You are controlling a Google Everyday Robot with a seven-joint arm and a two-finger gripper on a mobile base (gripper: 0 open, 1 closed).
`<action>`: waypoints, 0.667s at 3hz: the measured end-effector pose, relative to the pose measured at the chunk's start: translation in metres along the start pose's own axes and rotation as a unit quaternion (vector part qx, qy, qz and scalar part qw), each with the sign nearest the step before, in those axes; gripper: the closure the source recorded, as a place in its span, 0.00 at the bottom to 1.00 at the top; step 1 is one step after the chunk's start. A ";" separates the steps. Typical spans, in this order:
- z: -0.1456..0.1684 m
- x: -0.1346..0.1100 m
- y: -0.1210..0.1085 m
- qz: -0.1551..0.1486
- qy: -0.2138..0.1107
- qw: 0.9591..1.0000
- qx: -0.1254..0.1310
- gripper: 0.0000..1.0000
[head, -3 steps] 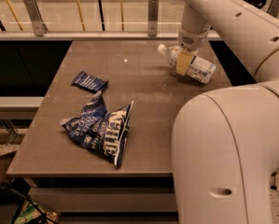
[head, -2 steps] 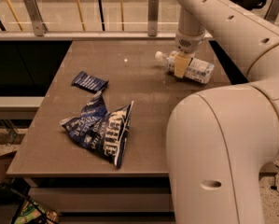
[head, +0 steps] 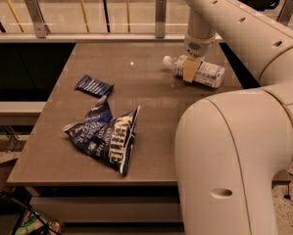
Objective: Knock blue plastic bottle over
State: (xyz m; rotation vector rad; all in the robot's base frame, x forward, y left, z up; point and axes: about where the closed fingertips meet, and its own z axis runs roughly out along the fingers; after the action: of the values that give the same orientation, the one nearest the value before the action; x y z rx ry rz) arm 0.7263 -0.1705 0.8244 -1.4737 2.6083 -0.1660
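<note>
Blue plastic bottle [head: 209,75] lies flat on its side at the far-right part of the brown table [head: 151,97], white cap pointing left, label end toward the right edge. The robot's white arm reaches down from above, and the gripper [head: 190,68] sits low over the bottle's middle, its tan pad in front of the bottle and touching or nearly so. Whether the gripper is open or closed can't be told from this view. Two dark blue snack bags lie well apart to the left: a small flat bag [head: 93,86] and a big crumpled bag [head: 107,138] (neither is part of the job). Judged by pos. alone, the task looks done, w/ the bottle no longer upright. What's left, prob., is only pulling the gripper clear.
</note>
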 end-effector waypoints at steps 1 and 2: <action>-0.002 0.000 0.000 0.000 0.000 1.000 0.000 0.37; 0.000 -0.001 -0.001 0.000 0.000 1.000 0.000 0.14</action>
State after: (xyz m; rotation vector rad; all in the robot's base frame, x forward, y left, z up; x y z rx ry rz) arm 0.7273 -0.1701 0.8248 -1.4745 2.6081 -0.1657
